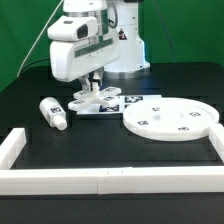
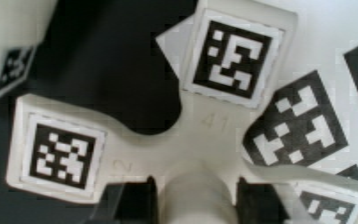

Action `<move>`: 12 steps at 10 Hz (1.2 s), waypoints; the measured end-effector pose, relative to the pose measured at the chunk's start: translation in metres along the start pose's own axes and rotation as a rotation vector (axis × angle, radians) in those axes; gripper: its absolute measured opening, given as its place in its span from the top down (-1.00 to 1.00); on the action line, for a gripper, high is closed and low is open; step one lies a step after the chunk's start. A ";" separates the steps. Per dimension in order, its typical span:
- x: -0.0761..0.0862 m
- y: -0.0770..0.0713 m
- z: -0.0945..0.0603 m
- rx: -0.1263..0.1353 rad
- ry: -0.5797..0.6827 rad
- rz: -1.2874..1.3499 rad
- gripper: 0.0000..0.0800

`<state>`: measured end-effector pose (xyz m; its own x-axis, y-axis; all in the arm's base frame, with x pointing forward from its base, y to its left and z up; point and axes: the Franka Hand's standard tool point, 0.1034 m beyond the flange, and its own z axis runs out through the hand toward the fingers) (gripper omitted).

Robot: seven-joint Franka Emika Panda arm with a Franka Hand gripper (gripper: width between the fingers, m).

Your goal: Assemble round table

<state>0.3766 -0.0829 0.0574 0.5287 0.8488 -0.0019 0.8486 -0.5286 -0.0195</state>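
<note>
The white cross-shaped base is held just above the black table in the middle, and fills the wrist view with its tags. My gripper is right down on it. In the wrist view the gripper has the post at the centre of the cross between its two dark fingers, which press against both of its sides. The short cylinder leg lies on its side towards the exterior view's left of the base. The large flat round disc lies flat towards the exterior view's right.
The marker board lies just behind the base and disc. A long white border rail runs along the front, with side pieces at both ends. The robot's base stands at the back.
</note>
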 end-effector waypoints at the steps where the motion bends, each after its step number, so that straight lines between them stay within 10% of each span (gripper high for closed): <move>1: -0.003 -0.001 0.003 0.003 -0.001 0.002 0.48; 9: -0.017 -0.008 0.036 0.005 -0.001 0.007 0.48; 10: -0.017 -0.008 0.036 0.005 -0.001 0.007 -0.07; 12: -0.009 -0.012 0.023 0.034 -0.011 0.068 -0.40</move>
<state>0.3615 -0.0838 0.0346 0.5847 0.8111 -0.0153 0.8096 -0.5846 -0.0526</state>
